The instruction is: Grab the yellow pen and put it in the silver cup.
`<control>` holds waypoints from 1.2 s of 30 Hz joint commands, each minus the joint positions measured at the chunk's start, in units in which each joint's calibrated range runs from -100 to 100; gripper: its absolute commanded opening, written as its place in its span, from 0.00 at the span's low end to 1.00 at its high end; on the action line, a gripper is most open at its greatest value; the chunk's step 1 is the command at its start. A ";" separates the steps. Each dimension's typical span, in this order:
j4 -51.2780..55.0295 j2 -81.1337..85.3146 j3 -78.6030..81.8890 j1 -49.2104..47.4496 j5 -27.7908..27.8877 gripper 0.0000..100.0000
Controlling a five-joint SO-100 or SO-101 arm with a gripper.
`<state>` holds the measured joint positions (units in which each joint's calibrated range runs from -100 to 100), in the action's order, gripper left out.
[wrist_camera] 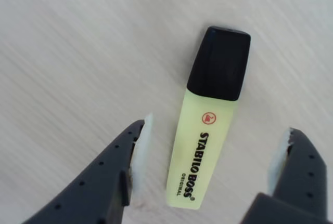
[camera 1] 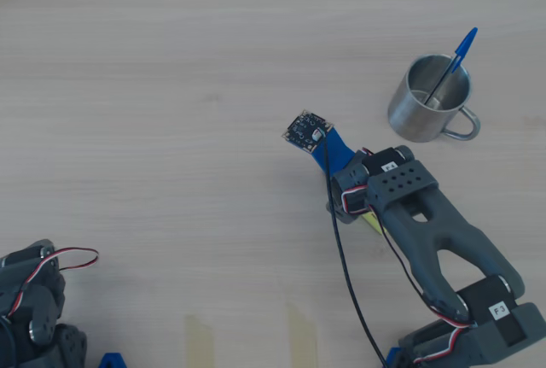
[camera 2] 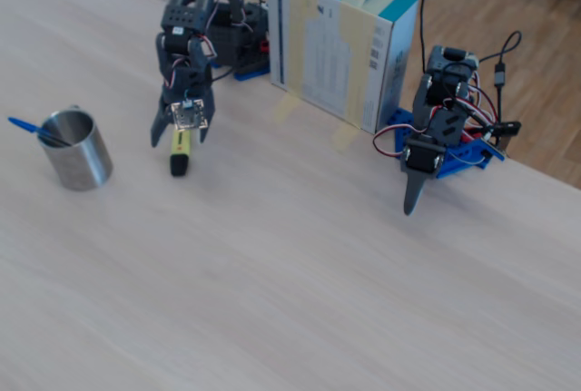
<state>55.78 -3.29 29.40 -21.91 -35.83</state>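
Observation:
The yellow pen (wrist_camera: 200,154), a chunky highlighter with a black cap, lies flat on the wooden table. My gripper (wrist_camera: 218,125) hangs over it, open. Its two fingers straddle the body with a gap on each side and touch nothing. In the fixed view the gripper (camera 2: 182,139) points down at the pen (camera 2: 180,149), whose cap faces the camera. From overhead only a yellow sliver of the pen (camera 1: 373,222) shows beside the wrist. The silver cup (camera 1: 429,99) stands upright up and to the right of the wrist. It is left of the gripper in the fixed view (camera 2: 80,151).
A thin blue ballpoint (camera 1: 456,59) leans inside the cup. A second arm (camera 2: 436,132) rests at the right of the fixed view, its gripper pointing down. A cardboard box (camera 2: 340,42) stands behind with a blue holder on top. Bare table stretches in front.

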 commanded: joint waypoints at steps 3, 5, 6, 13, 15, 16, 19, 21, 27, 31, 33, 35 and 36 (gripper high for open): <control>-0.82 -1.36 -0.87 0.70 -0.23 0.36; -2.54 -1.69 0.40 0.70 -0.23 0.36; -3.74 -1.78 1.31 0.70 -0.23 0.36; -8.89 -1.61 6.39 1.75 -0.23 0.36; -9.23 -1.61 6.57 1.75 -0.23 0.36; -9.23 -1.61 6.57 1.57 -0.49 0.36; -8.72 -1.69 6.84 1.23 -3.40 0.36; -8.63 -1.69 6.93 1.05 -4.65 0.36; -8.63 -1.78 6.93 -0.17 -5.95 0.36; -8.63 -1.78 6.93 -0.96 -7.50 0.34; -8.63 -1.78 6.93 -1.13 -7.66 0.30; -8.63 -1.78 6.93 -1.13 -7.71 0.26; -8.72 -1.78 6.93 -1.13 -7.61 0.25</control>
<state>47.20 -5.21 36.07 -22.58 -43.31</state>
